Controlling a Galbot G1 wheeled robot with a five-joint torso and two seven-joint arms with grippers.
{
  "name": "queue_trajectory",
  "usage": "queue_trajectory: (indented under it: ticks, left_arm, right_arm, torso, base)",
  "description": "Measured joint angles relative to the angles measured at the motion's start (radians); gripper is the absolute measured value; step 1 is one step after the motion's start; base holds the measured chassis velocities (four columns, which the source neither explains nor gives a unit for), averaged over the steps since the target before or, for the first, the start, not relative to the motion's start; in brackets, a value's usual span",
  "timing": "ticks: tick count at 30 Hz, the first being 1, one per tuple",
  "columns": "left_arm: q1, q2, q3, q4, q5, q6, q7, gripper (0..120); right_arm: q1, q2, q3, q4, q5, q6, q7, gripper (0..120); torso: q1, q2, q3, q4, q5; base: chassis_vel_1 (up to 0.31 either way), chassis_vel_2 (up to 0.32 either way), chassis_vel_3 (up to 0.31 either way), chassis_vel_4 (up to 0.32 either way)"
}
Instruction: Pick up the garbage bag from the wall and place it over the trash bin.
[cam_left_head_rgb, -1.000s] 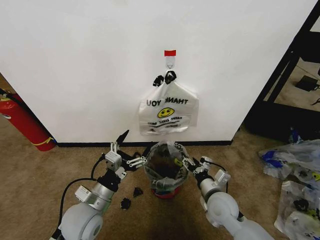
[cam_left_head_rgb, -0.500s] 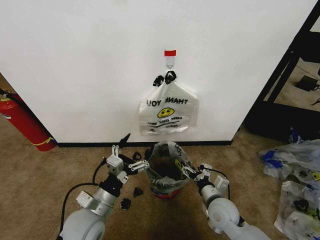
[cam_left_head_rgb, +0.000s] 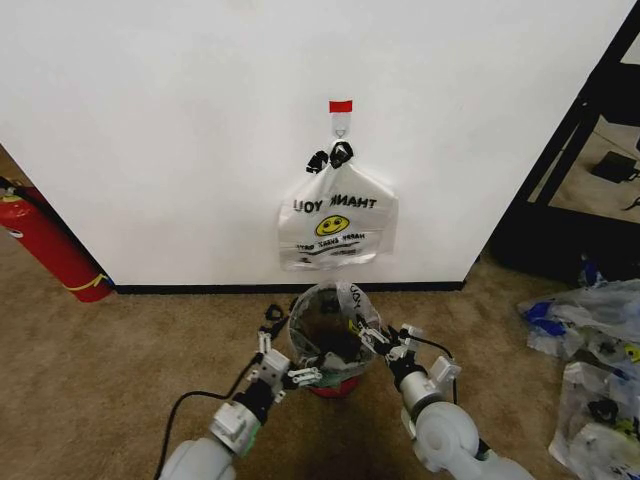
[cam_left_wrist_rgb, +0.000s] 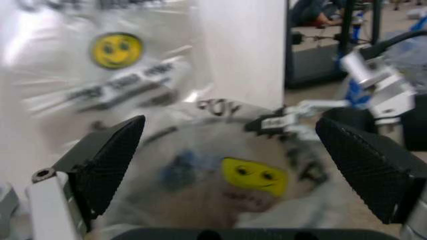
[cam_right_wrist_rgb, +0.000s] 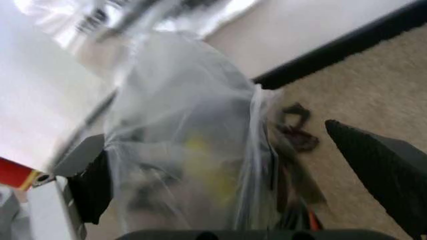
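Since a second ago, the left end effector (cam_left_head_rgb: 297, 377) has slid in from the side to the trash bin (cam_left_head_rgb: 330, 340), fingers spread and empty. The garbage bag (cam_left_head_rgb: 335, 312) drapes over the bin below the wall (cam_left_head_rgb: 150, 120). It looks thin, light, slippery; pinch its rim gently. The right end effector (cam_left_head_rgb: 378, 340) sits spread open at the bin's other side.

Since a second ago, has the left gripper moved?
Yes. The left gripper swung right and nearer the robot, from beside the bin's left rim to its front.
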Motion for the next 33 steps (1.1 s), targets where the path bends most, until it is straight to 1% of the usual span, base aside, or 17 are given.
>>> queue_trajectory:
  ticks: [2, 5, 9, 13, 16, 22, 30, 33]
  left_arm:
    - [-0.010, -0.019, 0.030, 0.023, 0.027, -0.002, -0.005, 100]
    - [-0.019, -0.036, 0.049, 0.043, 0.060, -0.001, -0.026, 100]
    - [-0.034, -0.060, 0.061, 0.073, 0.123, 0.018, -0.066, 100]
    - [-0.048, -0.076, 0.069, 0.100, 0.149, 0.042, -0.099, 100]
    - [-0.058, -0.082, 0.077, 0.119, 0.156, 0.047, -0.108, 100]
    - [-0.094, -0.106, 0.104, 0.199, 0.219, 0.034, -0.130, 100]
    - [-0.115, -0.114, 0.114, 0.235, 0.261, 0.025, -0.141, 100]
    - [-0.118, -0.111, 0.114, 0.240, 0.261, 0.025, -0.144, 100]
  right_arm:
    - [0.001, 0.006, 0.004, -0.018, -0.003, 0.002, 0.005, 100]
    - [0.002, 0.012, 0.010, -0.023, 0.001, 0.011, 0.007, 100]
    - [-0.006, 0.016, 0.013, -0.002, 0.010, 0.017, 0.003, 100]
    - [-0.004, 0.020, 0.010, -0.010, 0.007, 0.017, 0.001, 100]
    - [0.001, 0.022, 0.009, -0.017, 0.006, 0.018, 0.001, 100]
    - [0.008, 0.022, 0.008, -0.020, 0.007, 0.019, 0.001, 100]
    - [0.002, 0.008, 0.023, -0.005, 0.015, 0.024, 0.002, 100]
    - [-0.007, -0.005, 0.037, 0.030, 0.033, 0.028, 0.003, 100]
  torso:
    - [0.000, 0.000, 0.000, 0.0001, 0.0001]
    - [0.000, 0.000, 0.000, 0.0003, 0.0000]
    - [0.000, 0.000, 0.000, 0.0004, 0.0001]
    - [0.000, 0.000, 0.000, 0.0004, 0.0001]
    - [0.000, 0.000, 0.000, 0.0004, 0.0001]
    - [0.000, 0.000, 0.000, 0.0004, 0.0000]
    - [0.000, 0.000, 0.000, 0.0003, -0.0002]
    - [0.000, 0.000, 0.000, 0.0003, -0.0002]
  base:
    - [0.000, 0.000, 0.000, 0.000]
    - [0.000, 0.000, 0.000, 0.000]
    - [0.000, 0.000, 0.000, 0.000]
    - [0.000, 0.000, 0.000, 0.000]
    - [0.000, 0.000, 0.000, 0.000]
    - [0.000, 0.000, 0.000, 0.000]
    - [0.000, 0.000, 0.000, 0.000]
    - [0.000, 0.000, 0.000, 0.000]
